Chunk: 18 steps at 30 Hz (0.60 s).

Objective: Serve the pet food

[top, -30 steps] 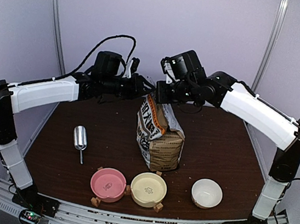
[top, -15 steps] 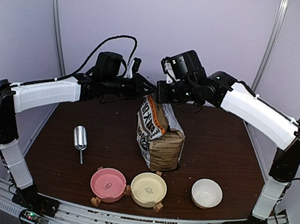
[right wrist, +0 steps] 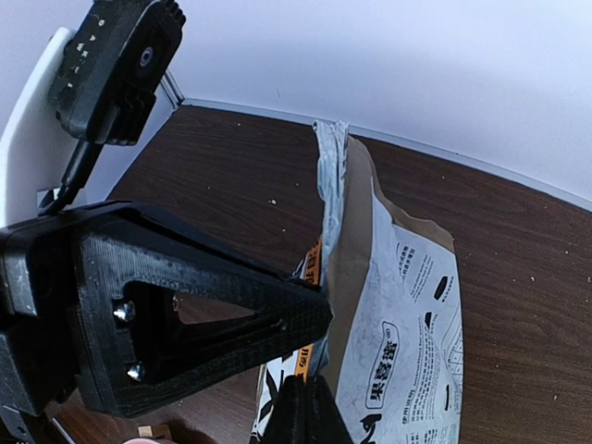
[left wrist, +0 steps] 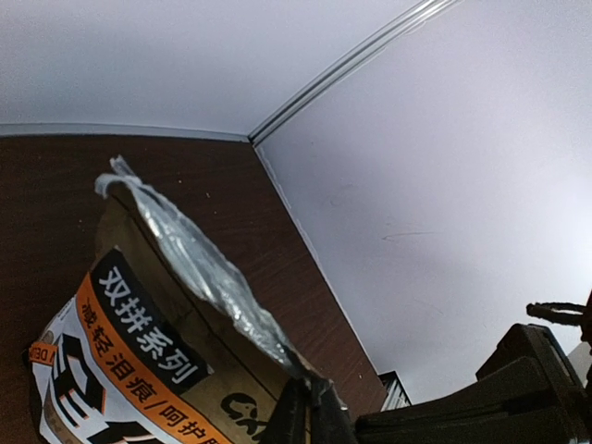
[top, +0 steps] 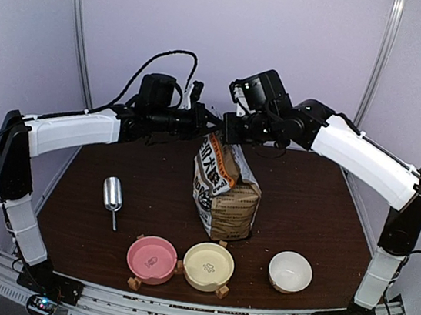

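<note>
Since no kibble shows in any of the bowls or in the scoop (top: 113, 193), I take it the pet food is all inside the bag (top: 224, 190). The bag stands upright in the middle of the table (top: 305, 209), just behind the pink bowl (top: 152, 259) and the cream bowl (top: 209, 264), with the white bowl (top: 290, 270) off to the right.

Both arms meet at the top of the bag. The left gripper (left wrist: 310, 398) has its fingers pressed together on the crinkled foil lip, and the right gripper (right wrist: 301, 388) is pinched tight on the same top edge from the other side.

To my eye the bag is soft paper over a thin lining. It will crumple and flex rather than hold its shape, and it could lean or topple if the pull goes sideways. The pellets inside are loose and dry, so they will slide and shift the weight as the bag moves.

The flattened top lip looks like the sensible place to grip, one side each, drawn gently apart. After that the food is best lifted out with the scoop by its handle.
</note>
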Available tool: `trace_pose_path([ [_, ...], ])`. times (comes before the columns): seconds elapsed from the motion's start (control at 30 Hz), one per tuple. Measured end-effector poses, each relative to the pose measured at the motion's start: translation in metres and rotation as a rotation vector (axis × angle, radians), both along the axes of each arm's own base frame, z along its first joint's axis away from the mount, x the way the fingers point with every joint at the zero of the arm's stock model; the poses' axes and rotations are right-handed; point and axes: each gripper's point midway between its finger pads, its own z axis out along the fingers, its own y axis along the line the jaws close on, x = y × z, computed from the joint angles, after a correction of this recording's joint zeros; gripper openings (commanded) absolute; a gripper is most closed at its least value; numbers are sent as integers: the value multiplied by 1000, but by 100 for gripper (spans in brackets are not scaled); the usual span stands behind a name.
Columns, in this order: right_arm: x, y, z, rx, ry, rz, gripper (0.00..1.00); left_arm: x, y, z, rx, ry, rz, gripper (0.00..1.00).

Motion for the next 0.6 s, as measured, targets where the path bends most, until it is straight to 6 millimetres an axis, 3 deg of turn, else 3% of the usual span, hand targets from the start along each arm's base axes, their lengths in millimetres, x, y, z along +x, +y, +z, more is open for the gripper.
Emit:
trace_pose_path([
  [0.07,0,-1,0,-5,-2,-1,0,1,-3,2,-11,-1,-8,0],
  [0.2,0,-6,2,-14,-6,-7,24,1,-5,3,-22,-4,-17,0],
  [0.27,1,-9,4,-20,-16,-20,30,0,-6,3,-22,-4,-17,0],
  [0.6,4,-21,11,-78,-52,-47,30,1,-5,3,-20,-5,-11,0],
])
